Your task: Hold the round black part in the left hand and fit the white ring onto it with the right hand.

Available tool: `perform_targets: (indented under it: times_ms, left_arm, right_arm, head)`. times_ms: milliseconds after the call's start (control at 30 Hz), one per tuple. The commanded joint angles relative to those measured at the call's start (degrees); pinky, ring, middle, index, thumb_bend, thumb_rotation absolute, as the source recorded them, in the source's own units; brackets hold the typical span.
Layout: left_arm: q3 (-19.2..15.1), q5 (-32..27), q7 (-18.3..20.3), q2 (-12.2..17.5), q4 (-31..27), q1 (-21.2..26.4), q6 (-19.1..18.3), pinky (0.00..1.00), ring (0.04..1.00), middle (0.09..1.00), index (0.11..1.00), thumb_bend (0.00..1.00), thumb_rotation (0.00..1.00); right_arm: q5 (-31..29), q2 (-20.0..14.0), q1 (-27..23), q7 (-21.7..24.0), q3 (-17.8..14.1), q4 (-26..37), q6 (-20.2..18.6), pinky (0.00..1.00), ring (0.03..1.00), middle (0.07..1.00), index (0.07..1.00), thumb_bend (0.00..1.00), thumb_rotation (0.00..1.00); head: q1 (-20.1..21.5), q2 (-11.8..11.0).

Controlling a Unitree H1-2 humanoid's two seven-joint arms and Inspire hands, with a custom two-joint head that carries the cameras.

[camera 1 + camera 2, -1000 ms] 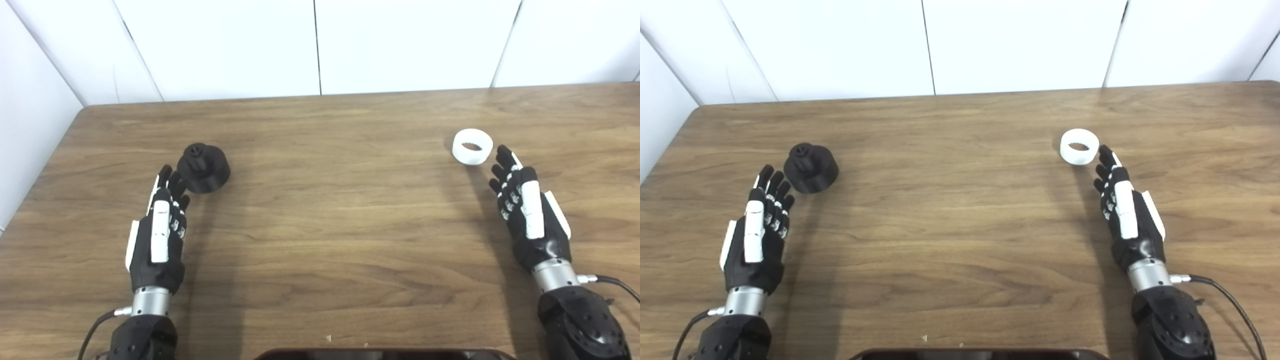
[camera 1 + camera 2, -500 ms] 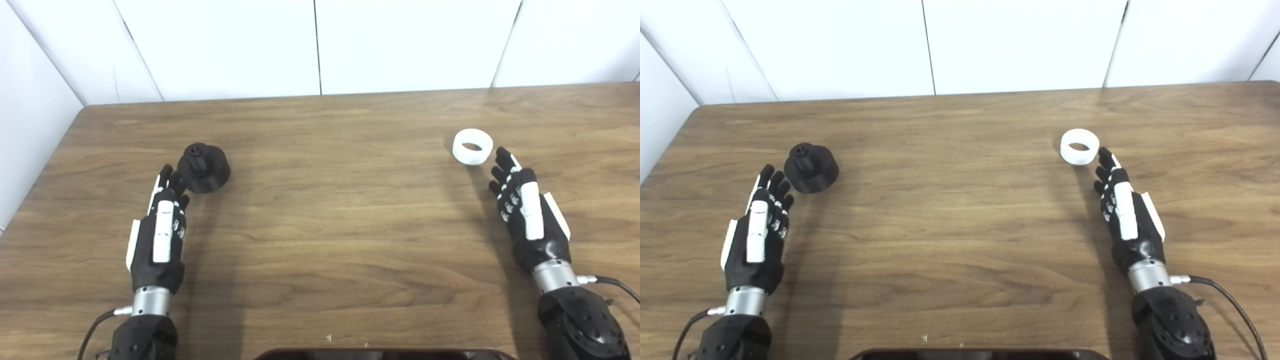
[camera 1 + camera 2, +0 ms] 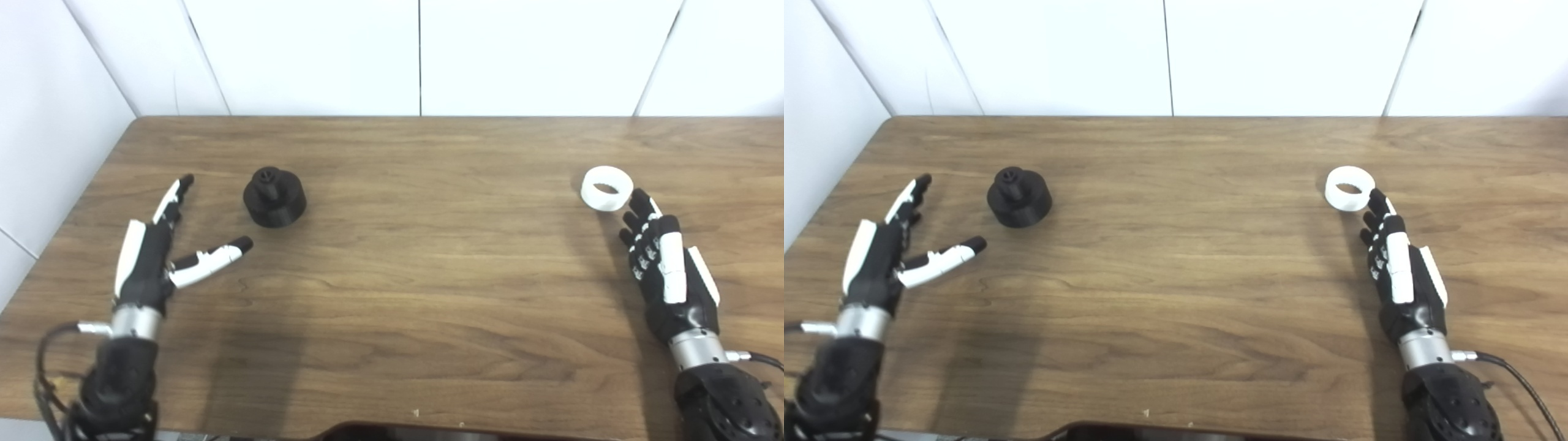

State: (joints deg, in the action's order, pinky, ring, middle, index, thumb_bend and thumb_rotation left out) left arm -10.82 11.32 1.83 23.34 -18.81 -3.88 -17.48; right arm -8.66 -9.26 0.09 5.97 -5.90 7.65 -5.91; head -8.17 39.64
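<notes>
The round black part stands on the wooden table at the left, knob up. My left hand is open and empty to its left, thumb spread wide toward the part, fingers pointing away, a gap between them. The white ring lies flat at the right. My right hand is open and empty just in front of it, fingertips almost at the ring's near edge. The part and ring also show in the right eye view.
White walls close the table at the back and left. A dark object's edge shows at the bottom centre. A cable runs from my right wrist.
The camera has shifted, moving the whole scene right. My left hand has swung out to the left of the black part and spread its thumb wide. The right hand holds near the ring.
</notes>
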Motion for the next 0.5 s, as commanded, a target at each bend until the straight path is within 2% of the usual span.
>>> perform_targets:
  times_ms: [0,167,467]
  left_arm:
    - [0.6,3.4,0.5,2.7,-1.0,2.2,-0.5,1.0,1.0,0.993,0.936,0.96,0.26]
    - [2.0,6.2,1.5,5.2,3.0,4.9,-1.0,1.0,1.0,0.987,0.926,1.0,0.31]
    - [5.4,8.3,4.9,8.2,11.2,10.3,-0.8,1.0,1.0,0.989,0.912,1.0,0.29]
  right_arm:
    - [0.0,-0.6,-1.8,0.4,-0.1,1.2,2.3,1.0,1.0,1.0,0.978,0.61,1.0]
    - [0.1,-0.6,-1.7,0.5,-0.1,1.3,2.3,0.99,1.0,1.0,0.975,0.6,1.0]
    - [0.1,-0.6,-1.5,0.4,-0.2,1.9,2.1,0.99,1.0,1.0,0.98,0.59,1.0]
  head:
    - [0.0,0.0]
    - [0.3,-0.1]
    - [0.6,-0.3]
